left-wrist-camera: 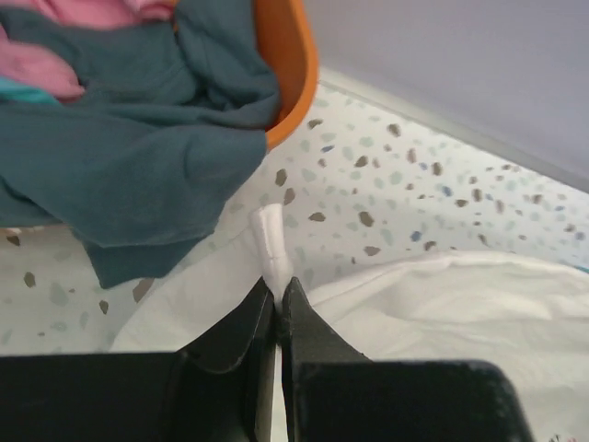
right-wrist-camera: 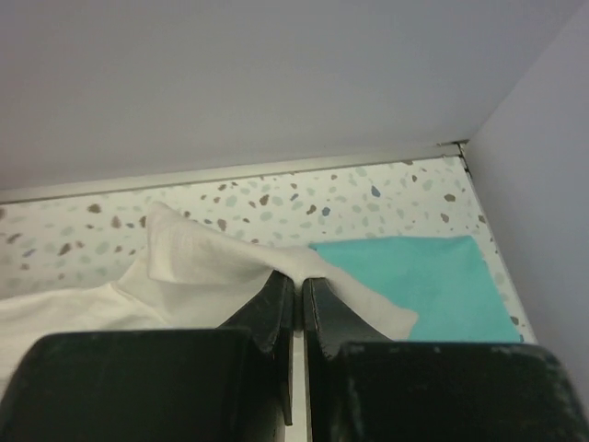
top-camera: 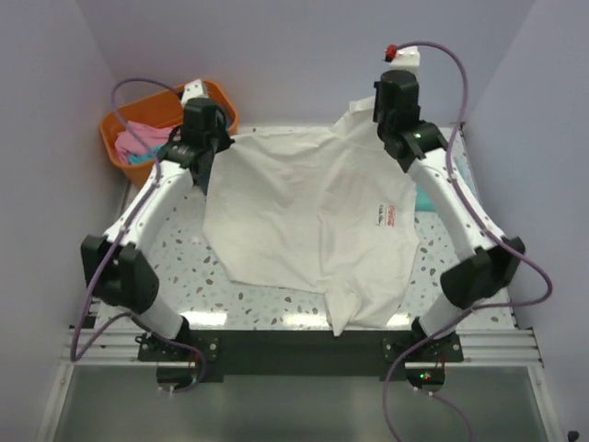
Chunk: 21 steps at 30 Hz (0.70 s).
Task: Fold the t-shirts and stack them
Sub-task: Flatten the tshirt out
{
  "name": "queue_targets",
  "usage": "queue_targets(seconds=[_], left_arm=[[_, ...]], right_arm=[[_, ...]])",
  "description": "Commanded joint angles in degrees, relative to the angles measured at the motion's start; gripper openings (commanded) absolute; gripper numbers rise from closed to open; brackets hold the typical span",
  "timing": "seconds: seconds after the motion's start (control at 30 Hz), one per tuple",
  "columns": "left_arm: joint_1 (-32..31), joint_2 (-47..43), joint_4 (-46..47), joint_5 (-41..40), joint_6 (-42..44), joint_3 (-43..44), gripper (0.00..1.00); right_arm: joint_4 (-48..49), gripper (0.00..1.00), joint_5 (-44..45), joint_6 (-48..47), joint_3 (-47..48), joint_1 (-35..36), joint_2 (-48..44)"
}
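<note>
The left gripper [left-wrist-camera: 278, 290] has its jaws pressed together on a thin fold of the cream-white t-shirt [top-camera: 304, 221]. A small tab of that cloth [left-wrist-camera: 270, 244] sticks out just past the tips. The right gripper [right-wrist-camera: 297, 285] is likewise clamped tight, pinching a bunched edge of the same shirt at the far right. The cloth rises from there in a ridge and drapes to either side of the jaws. The two grips are at the far left and far right of the shirt, which is held up in the air over the middle of the speckled table [top-camera: 184, 267]. One part of it reaches over the near edge. On the right side of the shirt is a small red rectangular print [top-camera: 390, 215] with pale lettering and a dark line of text beside it, all too small to read. Just beyond the right grip a folded teal-green t-shirt [right-wrist-camera: 414, 276] lies flat on the table in the far right corner, with the white cloth overlapping its near left edge. In the far left corner stands the orange basket [left-wrist-camera: 299, 74]. A dark grey-blue tee [left-wrist-camera: 138, 157] spills over its rim, and a pink tee [left-wrist-camera: 92, 14] lies behind it.
</note>
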Motion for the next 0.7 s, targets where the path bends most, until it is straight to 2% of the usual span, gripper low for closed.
queue_targets(seconds=[0.0, 0.03, 0.1, 0.2, 0.3, 0.37, 0.5, 0.67], left_arm=[[0.1, -19.4, 8.6, 4.4, 7.0, -3.0, 0.0], [0.1, -22.3, 8.7, 7.4, 8.1, -4.5, 0.0], [0.0, -30.7, 6.5, 8.0, 8.7, -4.8, 0.0], [0.1, -41.4, 4.3, 11.1, 8.4, -4.7, 0.0], [0.1, -50.5, 3.3, 17.5, 6.6, -2.0, 0.0], [0.1, -53.8, 2.1, 20.6, 5.0, 0.6, 0.0], [0.2, -58.6, -1.0, 26.6, 2.6, 11.9, 0.0], [1.3, -57.9, -7.0, 29.6, 1.9, 24.6, 0.0]], right_arm=[[3.6, 0.0, -6.3, 3.0, -2.1, 0.4, -19.0], [2.4, 0.0, -7.7, 2.9, -2.2, 0.4, -22.1], [0.7, 0.0, -11.8, 3.4, -1.8, 0.4, -30.0], [-5.3, 0.0, -20.3, 5.4, 3.8, 0.5, -37.9], [-11.7, 0.0, -27.3, 8.2, 10.5, 0.5, -43.7], [-14.0, 0.0, -32.1, 10.4, 14.7, 0.4, -45.6], [-17.2, 0.0, -42.0, 15.1, 26.6, 0.5, -47.7], [-14.3, 0.0, -46.2, 19.3, 29.8, 0.4, -52.1]])
